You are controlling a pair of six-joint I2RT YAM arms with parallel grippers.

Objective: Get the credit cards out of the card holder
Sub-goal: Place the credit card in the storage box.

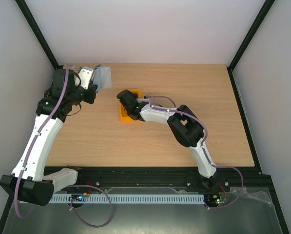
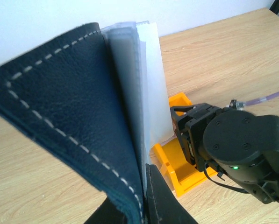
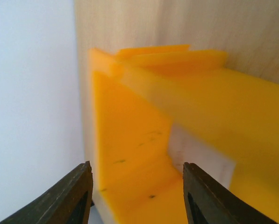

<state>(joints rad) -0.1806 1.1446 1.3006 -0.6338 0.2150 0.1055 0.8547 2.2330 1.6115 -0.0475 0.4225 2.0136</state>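
My left gripper (image 2: 146,205) is shut on the lower edge of the dark navy card holder (image 2: 69,107), which it holds upright above the table's far left (image 1: 99,77). The holder has white stitching and is spread open. Translucent whitish plastic sleeves (image 2: 146,74) stand inside it, their edges showing at the top. My right gripper (image 1: 128,105) is open and empty, with its fingers above the orange bin (image 1: 129,113). In the right wrist view its jaws (image 3: 135,170) stand wide apart over the bin floor (image 3: 130,140). A pale whitish flat patch (image 3: 195,154) lies against the bin's wall.
The orange bin (image 2: 179,168) sits mid-table, right of the held holder. The right arm's black wrist (image 2: 242,144) hangs over it. Black frame posts and white walls bound the table at the back and sides.
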